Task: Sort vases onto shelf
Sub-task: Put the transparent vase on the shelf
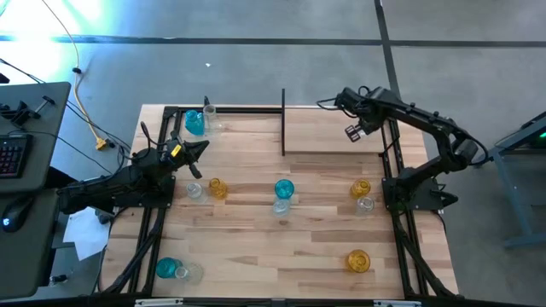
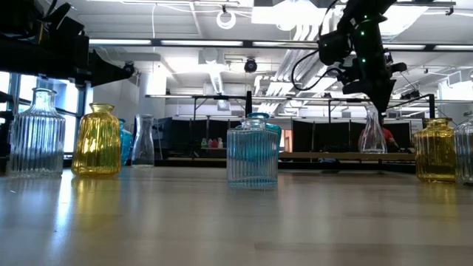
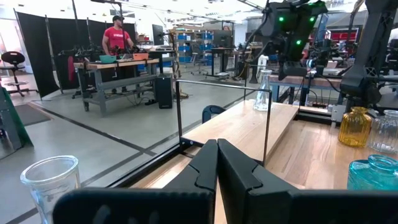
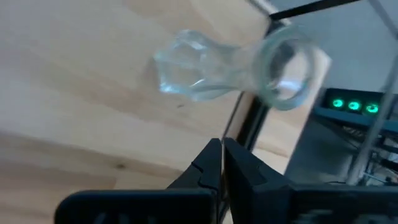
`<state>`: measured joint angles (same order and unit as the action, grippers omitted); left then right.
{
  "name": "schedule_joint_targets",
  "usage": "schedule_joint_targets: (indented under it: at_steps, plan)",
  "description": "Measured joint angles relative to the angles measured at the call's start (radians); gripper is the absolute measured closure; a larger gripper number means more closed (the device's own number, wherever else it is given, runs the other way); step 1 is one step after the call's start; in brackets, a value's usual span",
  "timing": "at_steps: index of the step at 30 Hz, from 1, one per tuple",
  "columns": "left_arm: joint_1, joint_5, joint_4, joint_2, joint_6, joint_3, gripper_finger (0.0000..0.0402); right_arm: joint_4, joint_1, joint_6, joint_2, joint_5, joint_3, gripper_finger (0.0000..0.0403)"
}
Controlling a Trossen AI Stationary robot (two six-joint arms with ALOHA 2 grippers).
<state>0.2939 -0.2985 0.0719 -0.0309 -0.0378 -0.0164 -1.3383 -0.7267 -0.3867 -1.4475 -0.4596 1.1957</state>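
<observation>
The shelf (image 1: 328,132) lies along the table's far edge. On the tabletop to its left stand a teal vase (image 1: 194,124) and a clear vase (image 1: 209,114). Near its right end a clear narrow-necked vase (image 4: 230,68) stands upright on its base. My right gripper (image 4: 221,155) hangs shut just above and beside it, slanting down, with nothing in it. My left gripper (image 3: 217,165) is shut and level at the table's left side (image 1: 201,147). Several more vases stand on the tabletop, among them a teal vase (image 1: 284,188), an amber vase (image 1: 217,188) and another amber vase (image 1: 357,260).
A black upright post (image 1: 283,119) stands at the left end of the shelf. Pairs of vases stand across the table's middle (image 1: 363,196), and a teal vase (image 1: 167,268) with a clear one beside it stands at the near left. Bare board lies between the post and the right-end vase.
</observation>
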Motion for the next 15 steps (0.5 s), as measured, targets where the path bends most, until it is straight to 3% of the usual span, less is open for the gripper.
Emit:
schedule_joint_targets:
  at_steps: [15]
  plan:
    - [0.000,0.000,0.000,0.000,0.000,0.000,0.0401,0.050,-0.002,-0.018,-0.088,-0.084,0.000,0.0403]
